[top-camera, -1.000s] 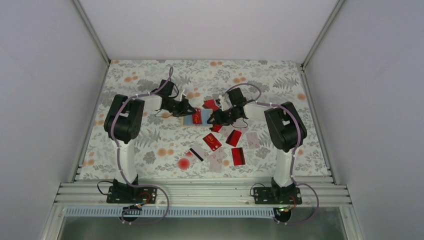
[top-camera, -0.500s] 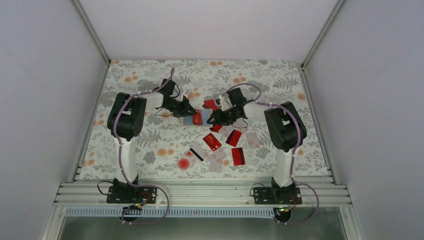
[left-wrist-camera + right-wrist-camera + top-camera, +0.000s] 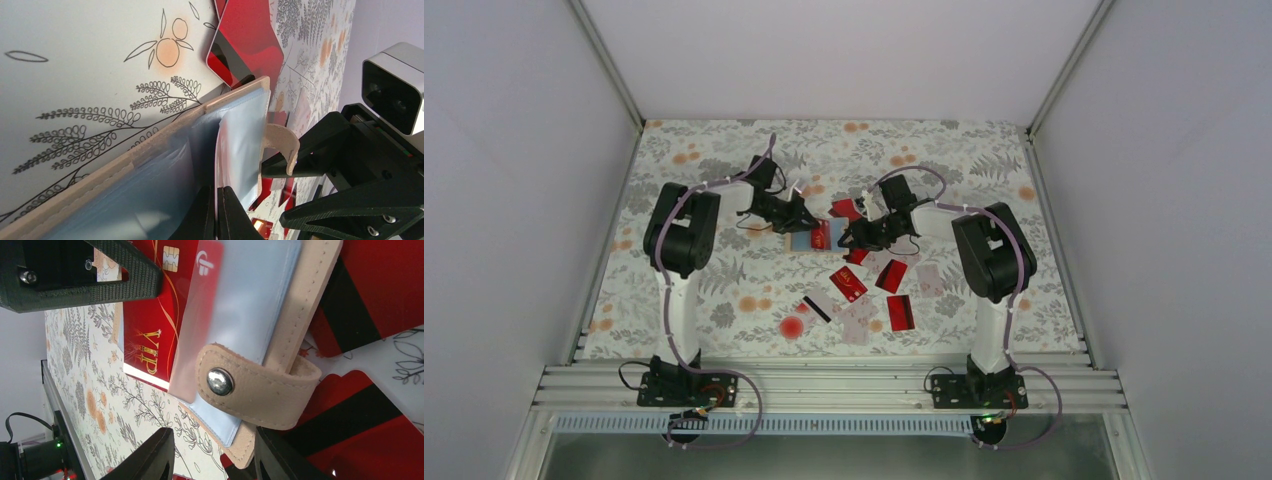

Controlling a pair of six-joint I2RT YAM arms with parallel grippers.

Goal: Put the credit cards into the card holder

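My left fingers [image 3: 216, 212] were pressed shut on the edge of a red card. The card holder [image 3: 150, 165] lay open near the middle of the bench [image 3: 704, 160], between my two arms.

My right fingers [image 3: 851, 238] stood partly apart at the holder's other end, straddling the corner where the snap strap [image 3: 250, 385] curled over the tan edge. One finger sat right by that edge, though I could not tell from my wrist view whether it actually touched. The other was clear of it.

That red card [image 3: 150, 335], marked "vip", its chip showing, lay partly under the clear pocket. The rest of it stuck out toward my left fingers. Just beside the strap end lay striped red cards [image 3: 380, 285], each red with a black band.

The other credit cards [image 3: 891, 276] were scattered loose on the bench nearer my bases: several red, a few pale, and one white card [image 3: 817, 306] with a black stripe. A round red blot [image 3: 793, 326] sat just beside that white one, on my left.
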